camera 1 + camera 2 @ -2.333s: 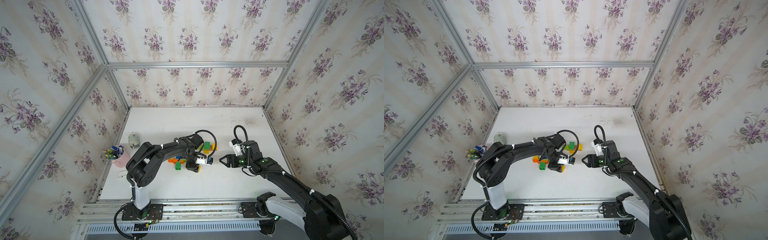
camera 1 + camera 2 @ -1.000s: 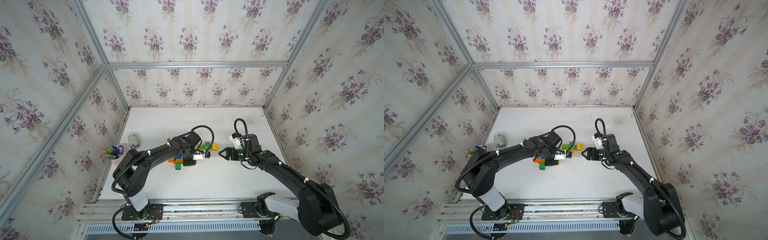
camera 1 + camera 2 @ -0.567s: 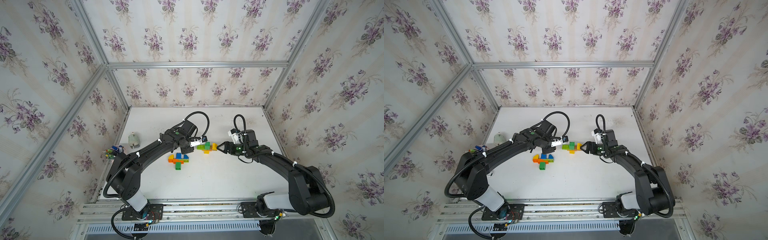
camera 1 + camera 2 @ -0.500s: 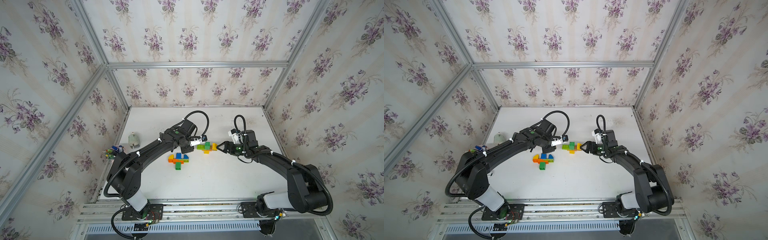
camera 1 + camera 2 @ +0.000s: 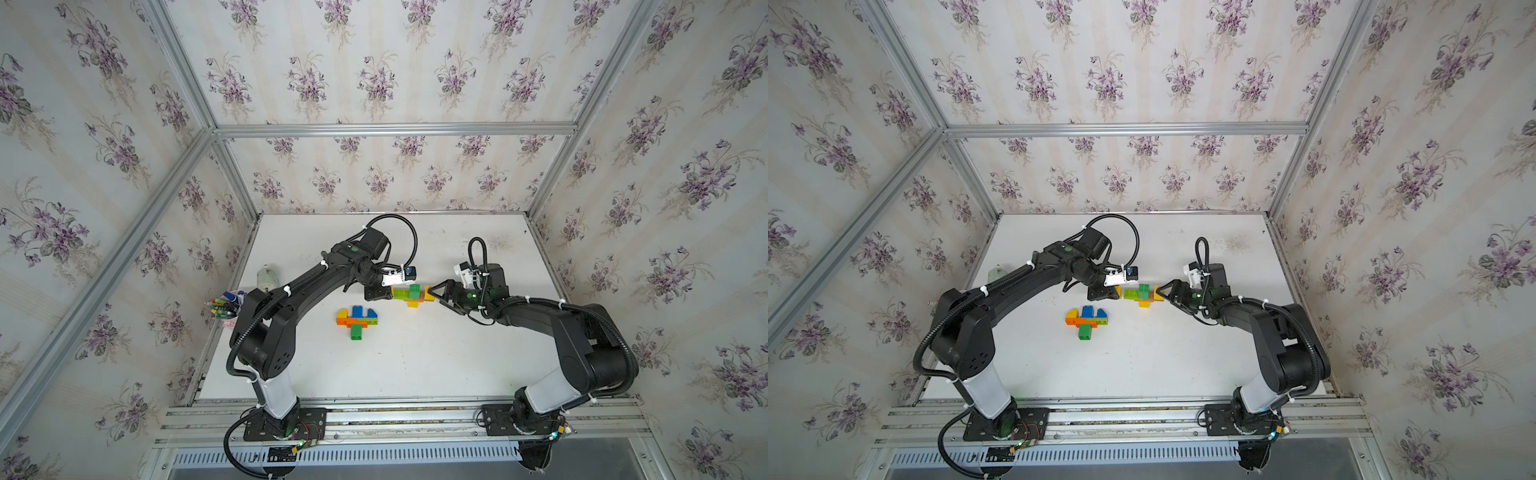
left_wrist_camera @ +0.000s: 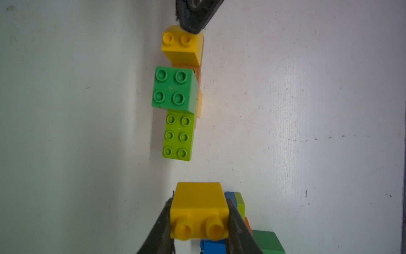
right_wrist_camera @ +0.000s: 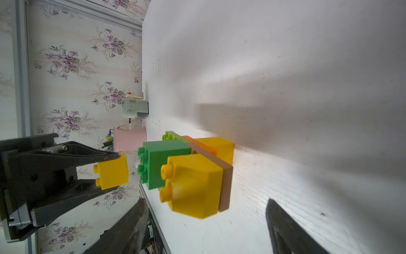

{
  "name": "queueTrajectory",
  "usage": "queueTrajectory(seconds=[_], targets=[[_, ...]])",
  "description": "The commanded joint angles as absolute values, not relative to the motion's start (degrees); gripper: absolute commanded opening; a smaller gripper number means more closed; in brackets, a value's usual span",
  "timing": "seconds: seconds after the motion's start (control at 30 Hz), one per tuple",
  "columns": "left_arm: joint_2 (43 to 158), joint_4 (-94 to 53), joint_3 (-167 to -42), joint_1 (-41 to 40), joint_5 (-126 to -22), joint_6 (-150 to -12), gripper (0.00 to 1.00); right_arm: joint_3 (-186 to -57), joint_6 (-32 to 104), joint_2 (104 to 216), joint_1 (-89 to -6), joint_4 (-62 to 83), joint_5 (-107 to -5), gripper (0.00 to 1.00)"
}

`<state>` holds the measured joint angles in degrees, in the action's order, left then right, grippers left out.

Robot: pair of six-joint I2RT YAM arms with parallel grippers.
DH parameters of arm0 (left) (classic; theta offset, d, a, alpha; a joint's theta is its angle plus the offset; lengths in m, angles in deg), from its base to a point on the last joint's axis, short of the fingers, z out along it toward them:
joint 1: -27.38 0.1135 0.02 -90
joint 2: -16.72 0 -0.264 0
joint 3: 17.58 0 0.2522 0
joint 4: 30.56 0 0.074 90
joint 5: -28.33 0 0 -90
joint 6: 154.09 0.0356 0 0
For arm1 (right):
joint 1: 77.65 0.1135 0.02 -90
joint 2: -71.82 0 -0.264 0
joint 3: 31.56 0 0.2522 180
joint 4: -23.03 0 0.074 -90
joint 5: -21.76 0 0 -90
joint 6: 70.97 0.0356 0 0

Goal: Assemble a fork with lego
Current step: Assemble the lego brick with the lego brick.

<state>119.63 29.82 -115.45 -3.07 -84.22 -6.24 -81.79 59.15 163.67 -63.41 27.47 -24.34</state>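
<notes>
My left gripper is shut on a small yellow lego brick, studs toward the camera. It hovers just off the lime end of a lego row of lime, dark green, yellow, orange and brown bricks on the white table. In both top views my right gripper stands open at the row's opposite end. Its fingers flank the yellow corner brick without gripping it. A second lego cluster of orange, blue, yellow and green lies nearer the front.
A pink cup of marker pens and a small pale-green jar stand at the table's left edge. Papered walls with aluminium posts close three sides. The arm bases sit on a rail along the front.
My left gripper carried the yellow brick from beside the near cluster to the far row's lime end. The right arm moved in to the row's other end and its jaws widened.
</notes>
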Motion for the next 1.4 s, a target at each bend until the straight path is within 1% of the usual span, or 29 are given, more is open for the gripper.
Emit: queueTrajectory(seconds=[0.0, 0.13, 0.33, 0.6, 0.73, 0.8, 1.0, 1.13, 1.37], targets=[[120.54, 32.3, -116.92, -2.9, -87.89, -2.84, 0.05, -82.73, 61.98, 165.86, -63.41, 32.08, -22.11, 0.83], [123.55, 32.97, -120.37, -2.85, -88.13, -2.5, 0.05, -84.19, 62.22, 167.64, -63.41, 32.45, -20.78, 0.8], [129.07, 36.99, -126.91, -3.1, -86.75, -2.3, 0.02, -85.37, 63.66, 170.23, -63.32, 33.35, -18.84, 0.69], [130.48, 36.09, -127.5, -3.46, -85.27, -3.68, 0.01, -86.8, 63.85, 171.72, -63.32, 33.31, -17.35, 0.61], [131.35, 35.43, -127.73, -3.81, -84.56, -4.5, 0.02, -86.73, 63.86, 172.23, -63.24, 33.29, -16.85, 0.59], [131.69, 35.31, -127.91, -3.99, -84.06, -4.83, 0.02, -86.73, 63.94, 172.36, -63.28, 33.27, -16.74, 0.56], [132.16, 35.7, -128.54, -4.08, -84.22, -5.29, 0.02, -87.11, 64.03, 172.8, -63.3, 32.83, -16.32, 0.5], [132.15, 35.96, -128.7, -4.08, -84.13, -5.88, 0.02, -87.39, 63.94, 173.37, -63.26, 32.48, -16.04, 0.48], [132.64, 36.34, -128.63, -4.3, -83.93, -5.79, 0.01, -88.21, 63.6, 173.77, -63.32, 31.49, -15.55, 0.49]])
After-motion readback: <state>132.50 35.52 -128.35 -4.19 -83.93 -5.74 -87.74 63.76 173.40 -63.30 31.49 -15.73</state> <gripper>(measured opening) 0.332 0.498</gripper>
